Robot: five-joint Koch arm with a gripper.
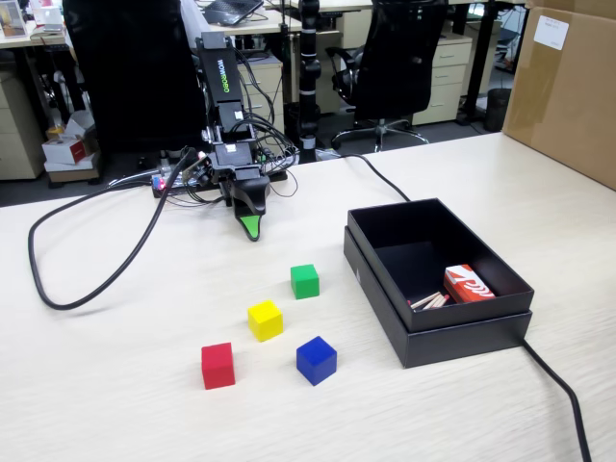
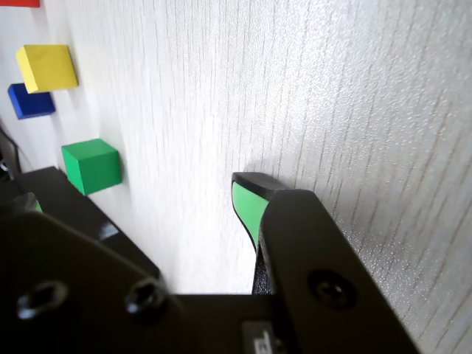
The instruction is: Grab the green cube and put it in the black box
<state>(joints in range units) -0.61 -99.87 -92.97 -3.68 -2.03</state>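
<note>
In the fixed view, the arm sits folded low at the far side of the pale table (image 1: 115, 385), its gripper (image 1: 250, 228) pointing its green tip down at the tabletop with nothing in it; from here only a single tip shows, so whether the jaws are spread or pressed together cannot be told. The green cube (image 1: 305, 281) stands alone on the table, near the gripper and between it and the other blocks: a yellow cube (image 1: 265, 320) just beyond, then a red cube (image 1: 218, 365) and a blue cube (image 1: 316, 360). To its right lies the black box (image 1: 385, 289), open-topped, with a small red pack (image 1: 468, 285) already inside. In the wrist view, the gripper (image 2: 247, 199) shows one green-faced finger over bare table, the other hidden in the dark housing, so its opening again cannot be read. The green cube (image 2: 91, 167) sits off to the left, clear of the jaws, with the yellow cube (image 2: 47, 67) and blue cube (image 2: 30, 102) farther on. The cube looks rigid, light and smooth-sided, unlikely to deform but liable to skid if nudged; a square pinch across two opposite flat faces, low on the block, seems the safest hold.
</note>
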